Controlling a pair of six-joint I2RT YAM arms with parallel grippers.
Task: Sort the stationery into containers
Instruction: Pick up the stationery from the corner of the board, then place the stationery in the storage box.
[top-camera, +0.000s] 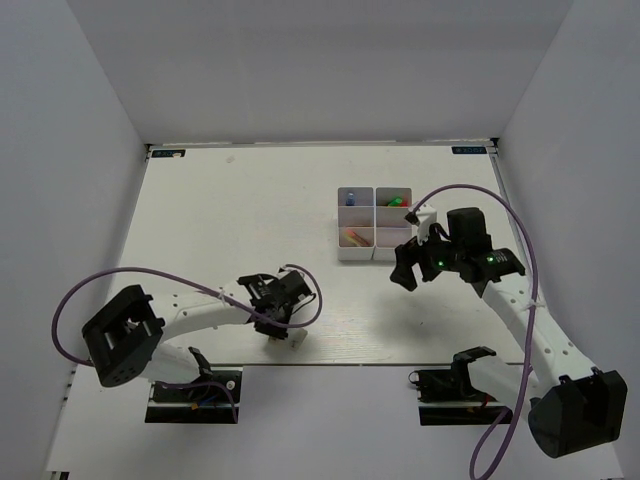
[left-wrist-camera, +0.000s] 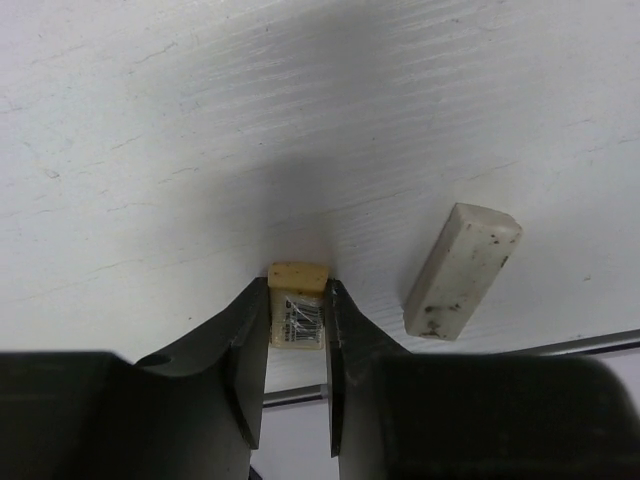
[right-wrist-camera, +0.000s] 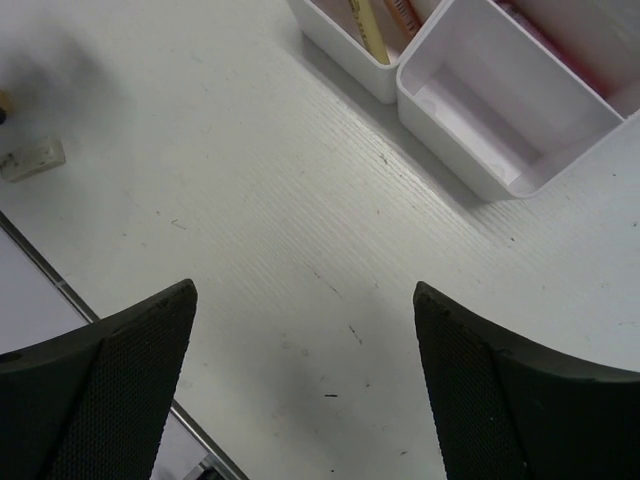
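The small beige eraser (left-wrist-camera: 299, 274) is at the near edge of the table (left-wrist-camera: 150, 130), on the left side, well apart from the box. The left gripper (left-wrist-camera: 298, 312) is squeezed tight on it, one finger on each side, so the eraser cannot slip out. I cannot tell if the eraser is touching the table or is just above it. I think this is the pick-up step, and the trip to the box comes next.

Just beside it, to the right, a longer white eraser (left-wrist-camera: 462, 270) lies flat on the table. It has little dark specks on it. Nothing is touching it, so it looks like it is waiting for its turn.

Further right and further back stands the white box (top-camera: 355, 255). Some thin pens (right-wrist-camera: 372, 25) already lie in one part of it. They seem to be kept together because they are the same kind. Next to them is an empty compartment (right-wrist-camera: 480, 100), which could be the place for erasers.

The right gripper (right-wrist-camera: 305, 370) hangs over the bare table just in front of the box. Its fingers are wide apart and hold nothing. It may be ready for a job of its own.
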